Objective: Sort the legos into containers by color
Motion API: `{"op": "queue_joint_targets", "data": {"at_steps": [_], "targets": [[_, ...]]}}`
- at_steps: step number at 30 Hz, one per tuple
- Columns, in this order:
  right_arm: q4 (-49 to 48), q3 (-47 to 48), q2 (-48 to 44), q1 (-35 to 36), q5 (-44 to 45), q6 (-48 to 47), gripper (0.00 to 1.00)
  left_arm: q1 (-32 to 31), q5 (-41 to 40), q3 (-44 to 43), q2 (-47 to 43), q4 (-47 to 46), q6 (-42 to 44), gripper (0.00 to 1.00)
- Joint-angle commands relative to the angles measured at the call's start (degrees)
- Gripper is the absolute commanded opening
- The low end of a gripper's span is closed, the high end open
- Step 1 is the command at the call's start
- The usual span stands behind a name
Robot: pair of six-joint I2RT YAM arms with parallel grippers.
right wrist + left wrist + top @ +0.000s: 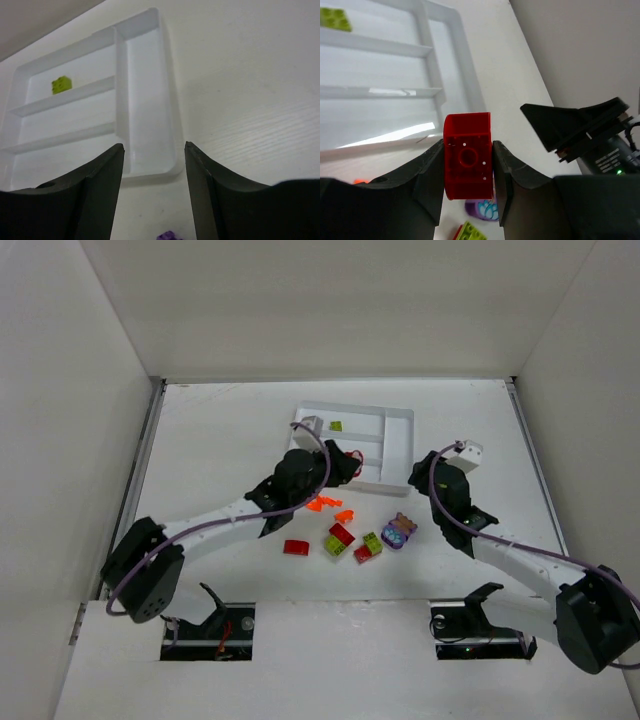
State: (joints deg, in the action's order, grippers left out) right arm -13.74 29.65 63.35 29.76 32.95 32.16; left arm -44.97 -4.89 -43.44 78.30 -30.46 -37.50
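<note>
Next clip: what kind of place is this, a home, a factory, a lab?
Probably a lab data-collection booth: plain white panels wall in a white table, the left arm and right arm are bolted at its near edge, and the props are a white tray and some toy bricks.

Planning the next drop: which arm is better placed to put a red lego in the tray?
Left. The left tool grips a red lego over the tray; the right tool is open and empty.
</note>
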Motion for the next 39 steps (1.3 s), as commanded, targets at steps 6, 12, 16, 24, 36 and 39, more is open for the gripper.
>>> {"op": "queue_joint_targets", "data": {"at_steps": [6, 12, 16, 24, 36, 39], "targets": [[-2.3, -5.3, -7.5, -6.2, 2.5, 10.2, 0.61, -3.8, -4.2, -22.6, 20.3, 8.3, 4.4, 0.26], [-3.0, -6.8, -9.1, -7.7, -0.4, 12.1, 0.61, -3.9, -4.8, -37.0, 33.1, 9.6, 4.0, 0.26], [-3.3, -7.3, -9.7, -8.7, -1.7, 12.4, 0.61, -3.2, -5.0, -46.3, 40.9, 10.0, 4.1, 0.27], [-4.7, -8.2, -11.4, -8.8, -3.4, 12.4, 0.65, -1.7, -7.8, -61.2, 50.8, 16.0, 5.2, 0.47], [-7.3, -5.6, -6.9, -4.1, -4.8, 7.0, 0.47, 1.1, -6.5, -48.4, 38.1, 10.6, 5.8, 0.60], [-7.6, -1.8, -2.0, 1.7, -7.8, 2.0, 0.38, 3.3, -6.3, -35.9, 28.5, 8.6, 5.0, 0.50]]}}
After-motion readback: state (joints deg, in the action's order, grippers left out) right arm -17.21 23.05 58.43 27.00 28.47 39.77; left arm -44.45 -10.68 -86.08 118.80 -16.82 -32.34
